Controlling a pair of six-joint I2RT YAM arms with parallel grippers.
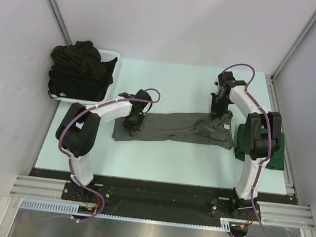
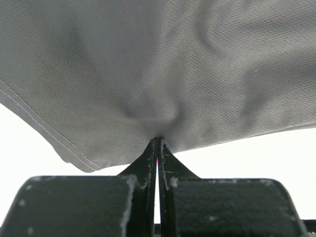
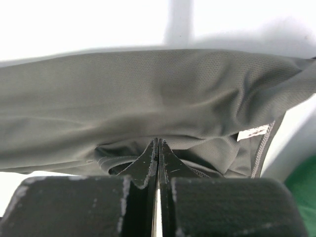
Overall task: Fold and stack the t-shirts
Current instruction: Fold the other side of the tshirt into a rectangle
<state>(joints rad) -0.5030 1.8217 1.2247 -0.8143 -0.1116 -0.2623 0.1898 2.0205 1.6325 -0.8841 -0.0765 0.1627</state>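
Observation:
A charcoal grey t-shirt [image 1: 171, 128] lies stretched out in a long band across the middle of the table. My left gripper [image 1: 131, 127] is at its left end. In the left wrist view the left gripper [image 2: 157, 140] is shut, and the grey cloth [image 2: 163, 74] puckers into its tips. My right gripper [image 1: 213, 120] is at the bunched right end. In the right wrist view the right gripper [image 3: 158, 142] is shut on a fold of the grey shirt [image 3: 148, 94], whose white neck label [image 3: 253, 132] shows to the right. A folded dark green t-shirt [image 1: 281, 154] lies at the table's right edge.
A white basket [image 1: 111, 53] at the back left holds a heap of black t-shirts [image 1: 79, 68]. The right arm's elbow [image 1: 261, 135] stands over the green shirt. Grey walls close in on both sides, and the mounting rail runs along the near edge.

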